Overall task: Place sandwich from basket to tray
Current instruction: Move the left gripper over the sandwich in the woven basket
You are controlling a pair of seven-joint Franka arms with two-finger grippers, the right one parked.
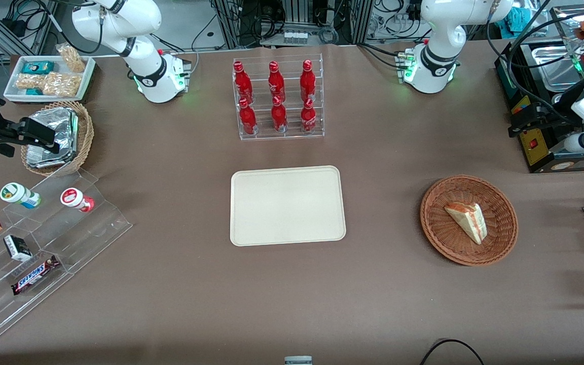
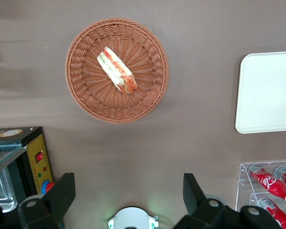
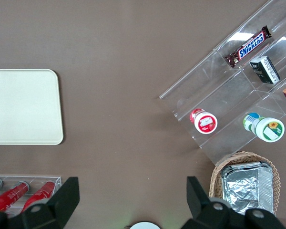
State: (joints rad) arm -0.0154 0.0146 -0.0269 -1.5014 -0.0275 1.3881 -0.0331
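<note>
Sandwich [image 1: 467,221] lies in the basket [image 1: 439,230], right of frame; your gripper [image 2: 128,193], fingers apart, hovers above the surface — descend squarely over the wedge's flat sides.

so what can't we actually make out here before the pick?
- Sandwich underside: hidden against the basket in both the front and left wrist views.
- End effector: open, high above the table; front view shows only the arm at the frame edge.
- Tray: cut off by the left wrist view's edge.
</note>
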